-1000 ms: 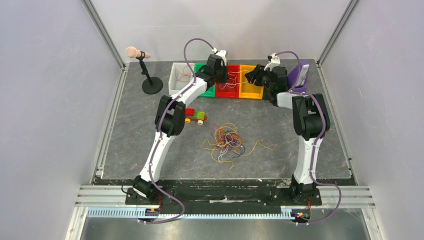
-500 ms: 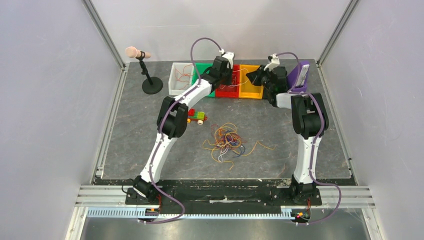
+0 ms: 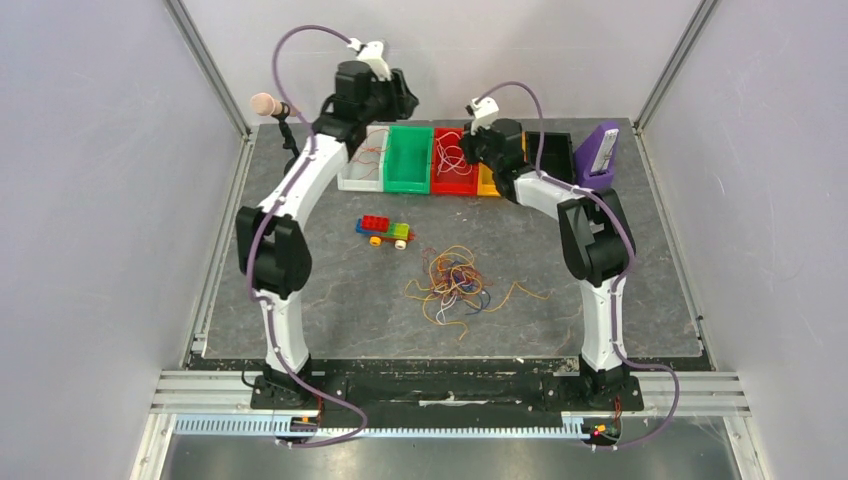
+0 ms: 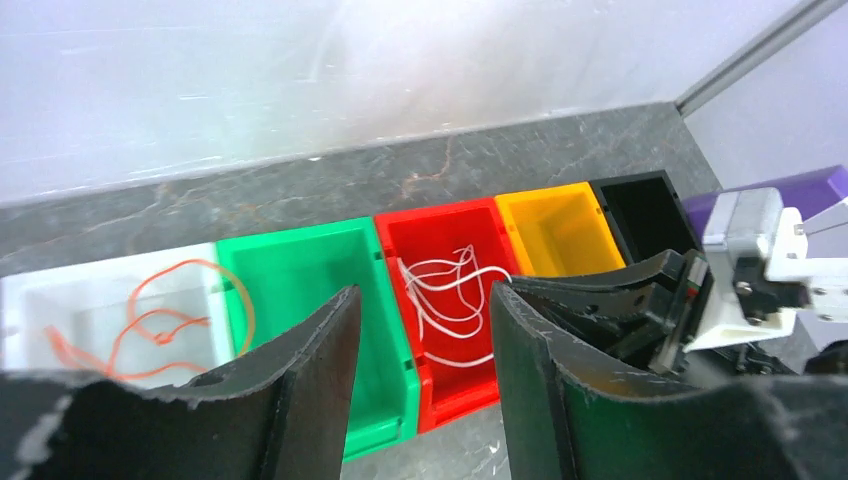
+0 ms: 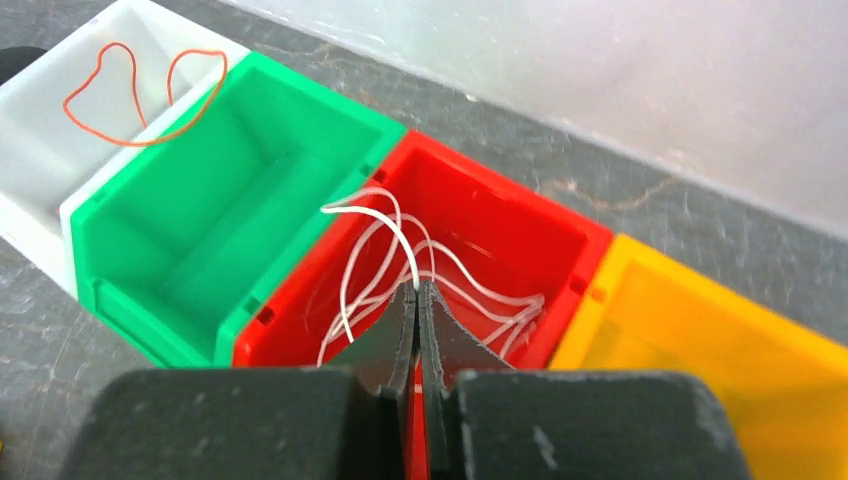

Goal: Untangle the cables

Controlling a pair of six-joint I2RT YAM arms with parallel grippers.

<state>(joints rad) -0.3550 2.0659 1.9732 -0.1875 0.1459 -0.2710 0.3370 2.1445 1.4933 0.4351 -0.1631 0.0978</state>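
Most of the cables [image 3: 455, 283] sit mid-table in 1 loose multicoloured tangle, with orange and yellow loops splaying out. Further back, the right gripper [image 5: 417, 288] is pinched tight on a white cable [image 5: 385, 222] over the red bin [image 5: 500, 210]. Looks like the drop-off step, so next it just needs to let go. Beyond that, the left gripper [image 4: 423, 292] hangs wide and empty, up high by the white bin [image 4: 30, 300].

Dark grey stone-patterned desk [image 3: 563, 286], pale matte walls [image 3: 90, 250] on three sides, slanted aluminium corner posts [image 3: 205, 65], silver slotted rail [image 3: 450, 385] along the near edge, soft even light, faint glare on the back wall [image 4: 300, 70]
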